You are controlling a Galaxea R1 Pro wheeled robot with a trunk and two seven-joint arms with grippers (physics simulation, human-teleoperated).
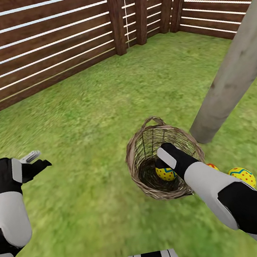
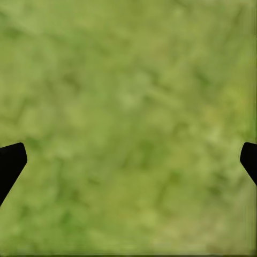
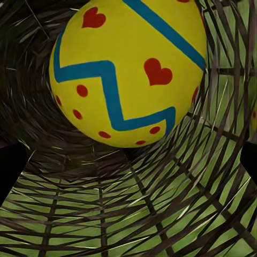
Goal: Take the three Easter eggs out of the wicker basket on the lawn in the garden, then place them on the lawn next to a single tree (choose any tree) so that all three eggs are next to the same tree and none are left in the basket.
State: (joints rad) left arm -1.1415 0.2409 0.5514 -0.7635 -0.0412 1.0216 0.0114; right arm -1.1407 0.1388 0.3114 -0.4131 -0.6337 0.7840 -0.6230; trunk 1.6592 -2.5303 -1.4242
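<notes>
Right gripper [image 1: 163,168] reaches into the upright tan wicker basket [image 1: 143,151] beside the pale grey-tan tree trunk [image 1: 229,79], fingers spread around the yellow blue-zigzag egg [image 3: 128,75], not gripping. Risk: a push tips the basket and rolls the egg away on the lawn [image 1: 79,112].

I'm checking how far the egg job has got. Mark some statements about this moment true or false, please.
1. The right tool reaches into the basket. True.
2. The basket is empty. False: one egg with a blue zigzag lies inside, close before the right tool.
3. Two eggs lie on the lawn near the trunk. True: one shows well, the other peeks out behind the right arm.
4. The left tool holds an egg. False: it is open over bare grass.
5. The basket stands upright. True: its mouth faces up.
</notes>
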